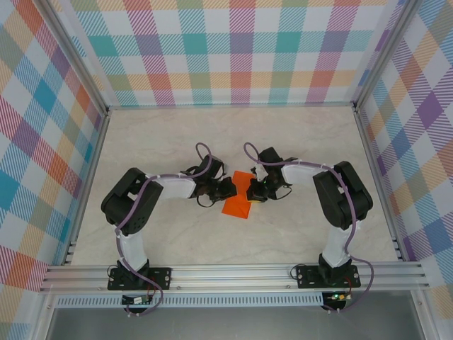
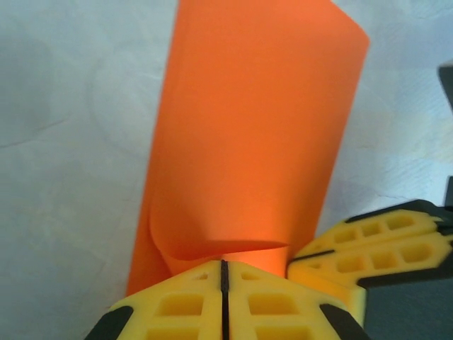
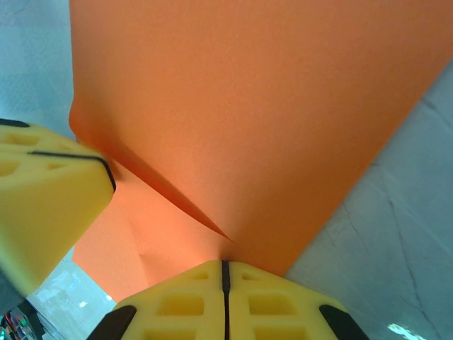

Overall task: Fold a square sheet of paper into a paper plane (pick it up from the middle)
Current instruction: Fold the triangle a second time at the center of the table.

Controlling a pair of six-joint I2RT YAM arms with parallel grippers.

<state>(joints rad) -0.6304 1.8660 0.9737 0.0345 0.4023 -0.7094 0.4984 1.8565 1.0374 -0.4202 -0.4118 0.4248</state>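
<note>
The orange paper (image 1: pixel 237 206), curled up a bit, lies in the middle of the table (image 1: pixel 163 142), and the left gripper (image 2: pixel 223 263) and the right gripper (image 3: pixel 225 262) both pinch it tight, close beside each other.

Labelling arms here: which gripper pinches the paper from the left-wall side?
The left gripper, shut on the paper's left side in the top view; the right gripper pinches the opposite side, facing it.
</note>
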